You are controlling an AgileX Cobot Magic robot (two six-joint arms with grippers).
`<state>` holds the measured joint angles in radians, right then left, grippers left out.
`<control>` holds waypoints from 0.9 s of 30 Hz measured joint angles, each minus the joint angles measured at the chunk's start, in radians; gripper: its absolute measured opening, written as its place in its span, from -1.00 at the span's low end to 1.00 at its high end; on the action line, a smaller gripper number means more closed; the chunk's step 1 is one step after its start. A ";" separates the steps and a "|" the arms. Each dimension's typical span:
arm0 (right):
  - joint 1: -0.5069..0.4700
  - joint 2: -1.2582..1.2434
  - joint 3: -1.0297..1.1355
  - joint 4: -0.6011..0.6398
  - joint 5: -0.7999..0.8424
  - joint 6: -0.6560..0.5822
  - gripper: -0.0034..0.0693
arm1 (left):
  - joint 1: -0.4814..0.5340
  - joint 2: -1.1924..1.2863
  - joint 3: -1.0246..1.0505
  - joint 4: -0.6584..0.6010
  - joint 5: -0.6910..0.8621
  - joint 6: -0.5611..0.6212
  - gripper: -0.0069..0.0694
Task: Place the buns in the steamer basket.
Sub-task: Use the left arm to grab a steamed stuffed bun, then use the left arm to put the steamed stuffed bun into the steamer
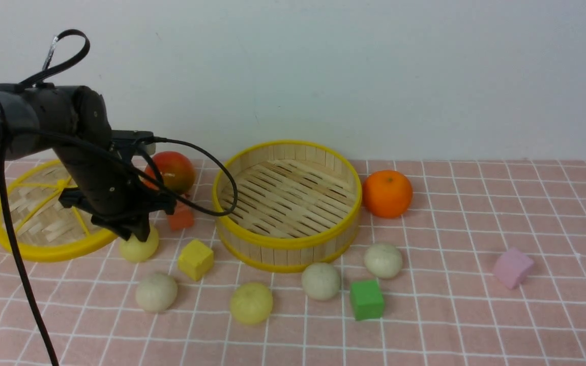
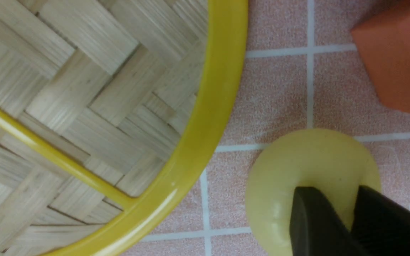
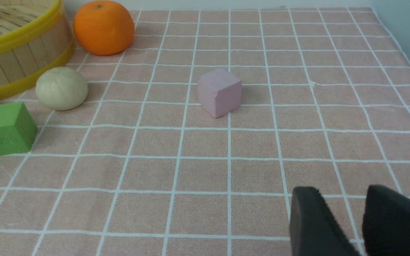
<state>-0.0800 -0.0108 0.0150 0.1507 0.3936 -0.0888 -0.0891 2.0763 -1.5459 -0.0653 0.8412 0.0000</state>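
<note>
My left gripper is down on a pale yellow bun between the lid and the steamer basket, shut on it. In the left wrist view the fingertips dig into the top of the bun, which bulges around them. A second pale yellow bun and three off-white buns lie on the cloth in front of the basket, which holds nothing. My right gripper hovers open and empty over bare cloth and is out of the front view.
The woven lid lies at the left, its rim close to the held bun. A red apple and an orange flank the basket. Cubes lie about: orange-red, yellow, green, pink.
</note>
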 joint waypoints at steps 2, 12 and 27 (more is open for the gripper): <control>0.000 0.000 0.000 0.000 0.000 0.000 -0.25 | 0.000 -0.001 0.000 0.001 0.001 0.000 -0.74; 0.000 0.000 0.000 0.000 0.000 0.000 -0.25 | -0.087 -0.203 0.000 0.003 -0.013 0.011 -0.85; 0.000 0.000 0.000 0.000 0.000 0.000 -0.25 | -0.309 -0.083 0.000 0.020 -0.334 0.032 -0.85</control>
<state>-0.0800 -0.0108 0.0150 0.1507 0.3936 -0.0888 -0.3985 1.9938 -1.5461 -0.0453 0.5070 0.0320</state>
